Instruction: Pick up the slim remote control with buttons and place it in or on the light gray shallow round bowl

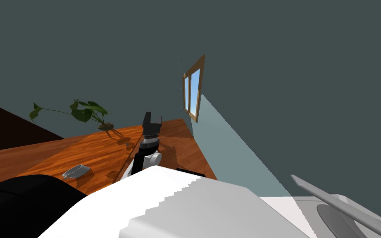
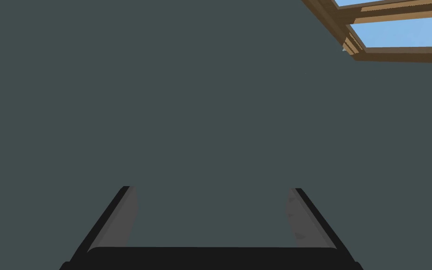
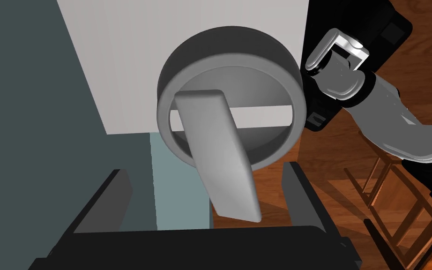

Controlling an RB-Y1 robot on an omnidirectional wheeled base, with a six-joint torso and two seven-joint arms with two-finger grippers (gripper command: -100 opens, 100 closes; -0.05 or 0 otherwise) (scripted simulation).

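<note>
The grey shallow round bowl (image 3: 262,70) stands on a white top (image 3: 130,61). The slim grey remote (image 3: 219,150) lies slanted with one end inside the bowl, leaning on its rim. Its other end sticks out between the fingers of my right gripper (image 3: 205,169), which stand wide open and do not touch it. In the head view the bowl (image 1: 334,219) and the leaning remote (image 1: 342,200) sit at the lower right. My left gripper (image 1: 151,120) is raised in front of me, open and empty (image 2: 212,190).
A wooden chair (image 3: 398,206) stands on the wooden floor beside the white top. My left forearm (image 3: 388,122) reaches past the bowl. A potted plant (image 1: 90,111) and a small grey bowl-like thing (image 1: 77,170) sit on the floor to the left.
</note>
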